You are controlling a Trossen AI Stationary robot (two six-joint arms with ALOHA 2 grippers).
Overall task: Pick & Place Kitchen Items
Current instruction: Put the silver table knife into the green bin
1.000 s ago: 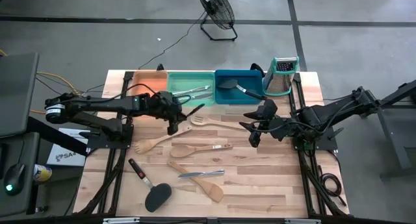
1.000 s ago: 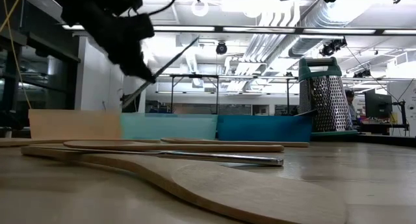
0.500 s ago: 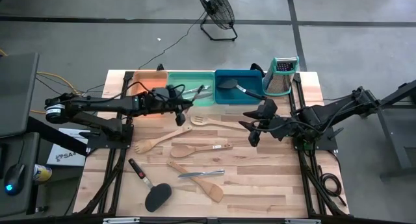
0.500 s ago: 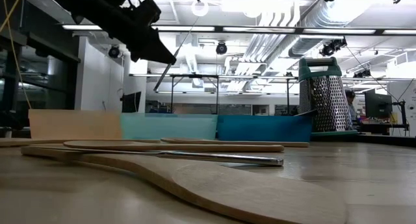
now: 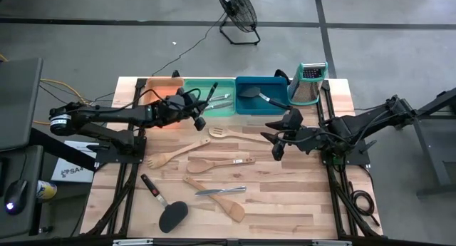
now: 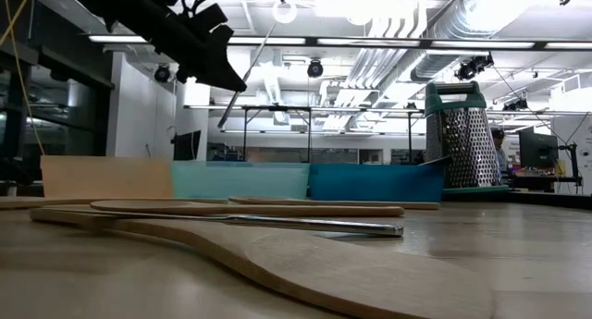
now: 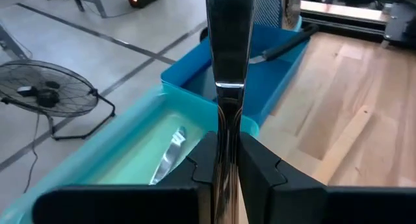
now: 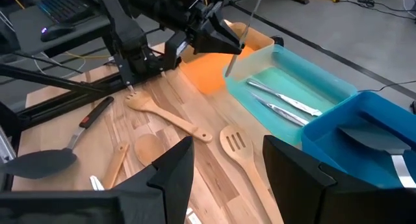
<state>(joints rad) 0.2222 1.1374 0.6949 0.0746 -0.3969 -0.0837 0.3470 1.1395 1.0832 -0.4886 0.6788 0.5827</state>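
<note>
Silver metal cutlery piece [image 7: 228, 62] is clamped between the fingers of the left gripper [image 5: 195, 109], held up in the air over the near-left edge of the green tray [image 5: 192, 109], where two more silver pieces [image 8: 281, 102] are already lying. Wooden spoons and spatulas [image 5: 221, 162] are left scattered mid-table, with the right gripper [image 5: 276, 147] parked just right of them, jaws spread and nothing held.
</note>
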